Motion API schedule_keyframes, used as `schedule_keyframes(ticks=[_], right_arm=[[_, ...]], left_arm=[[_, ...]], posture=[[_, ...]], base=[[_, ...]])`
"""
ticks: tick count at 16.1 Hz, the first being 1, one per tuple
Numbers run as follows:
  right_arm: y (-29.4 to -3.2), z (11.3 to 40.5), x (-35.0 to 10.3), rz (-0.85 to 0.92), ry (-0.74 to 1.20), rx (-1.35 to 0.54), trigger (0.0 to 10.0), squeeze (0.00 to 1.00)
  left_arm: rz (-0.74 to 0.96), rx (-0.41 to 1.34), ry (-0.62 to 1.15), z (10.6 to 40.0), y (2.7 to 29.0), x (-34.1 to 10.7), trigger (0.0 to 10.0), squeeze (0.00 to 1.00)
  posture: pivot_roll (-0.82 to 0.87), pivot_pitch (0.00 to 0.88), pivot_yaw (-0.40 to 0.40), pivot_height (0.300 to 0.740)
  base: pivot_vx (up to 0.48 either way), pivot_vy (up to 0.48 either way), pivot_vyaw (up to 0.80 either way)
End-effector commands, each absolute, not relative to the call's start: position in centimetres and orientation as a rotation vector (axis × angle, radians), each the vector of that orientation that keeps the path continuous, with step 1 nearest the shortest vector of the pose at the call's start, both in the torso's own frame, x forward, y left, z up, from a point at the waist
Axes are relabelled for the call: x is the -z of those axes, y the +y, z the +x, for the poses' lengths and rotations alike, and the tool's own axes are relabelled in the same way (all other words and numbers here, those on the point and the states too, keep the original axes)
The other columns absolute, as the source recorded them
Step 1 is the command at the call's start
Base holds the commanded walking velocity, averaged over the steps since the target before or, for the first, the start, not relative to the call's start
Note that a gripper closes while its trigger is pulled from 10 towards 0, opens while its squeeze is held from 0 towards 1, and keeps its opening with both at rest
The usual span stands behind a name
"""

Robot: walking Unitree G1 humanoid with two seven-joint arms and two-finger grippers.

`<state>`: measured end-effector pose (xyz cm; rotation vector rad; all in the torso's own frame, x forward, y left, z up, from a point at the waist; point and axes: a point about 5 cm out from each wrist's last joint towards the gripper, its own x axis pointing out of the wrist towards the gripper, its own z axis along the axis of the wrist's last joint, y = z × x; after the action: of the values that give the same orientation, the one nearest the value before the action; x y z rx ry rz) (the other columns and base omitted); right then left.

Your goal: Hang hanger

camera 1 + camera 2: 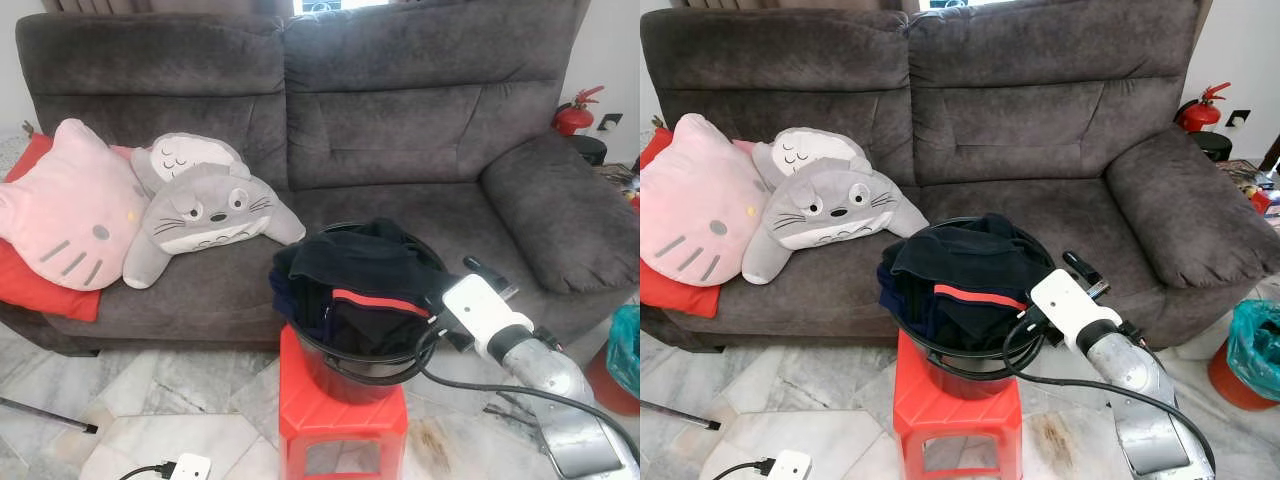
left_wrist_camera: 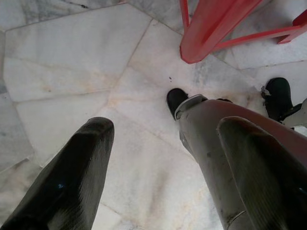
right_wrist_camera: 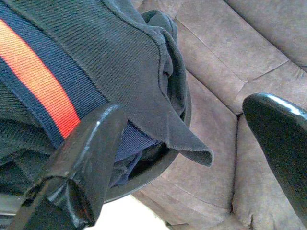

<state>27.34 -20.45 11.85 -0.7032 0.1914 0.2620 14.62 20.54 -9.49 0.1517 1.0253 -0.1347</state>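
One silver arm, the right, reaches up from the lower right toward a black bucket (image 1: 352,372) standing on a red stool (image 1: 340,420) in front of the grey sofa (image 1: 400,130). The right gripper (image 3: 192,158) hangs at the bucket's right-hand rim, its two black fingers (image 3: 91,153) spread wide and closed on nothing, one finger just beside the heap of dark clothes (image 1: 350,275) (a navy piece with an orange stripe lies on top). No hanger can be made out among the clothes. The left gripper (image 2: 168,167) hangs low over the marble floor (image 2: 72,62) near the stool's leg, fingers apart and empty. Three plush cushions (image 1: 130,205) lie on the sofa's left seat.
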Motion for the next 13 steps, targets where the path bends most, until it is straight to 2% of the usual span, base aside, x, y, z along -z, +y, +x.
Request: schedule_keyframes(ticks=[1,13], right_arm=[[-20.8,27.6,-12.0,-0.703,0.187,-0.249,10.0,0.0],[-20.6,28.0,-10.3,-0.673,0.249,-0.278,10.0,0.0]], left_arm=[[0.162,0.142,1.057,13.8,20.9,9.8,10.0,0.0],[0.16,0.151,1.062,13.8,20.0,9.9,10.0,0.0]], posture=[[-0.22,0.0,0.043,0.74],[-0.22,0.0,0.043,0.74]], base=[[0.0,0.0,0.0],[0.0,0.0,0.0]])
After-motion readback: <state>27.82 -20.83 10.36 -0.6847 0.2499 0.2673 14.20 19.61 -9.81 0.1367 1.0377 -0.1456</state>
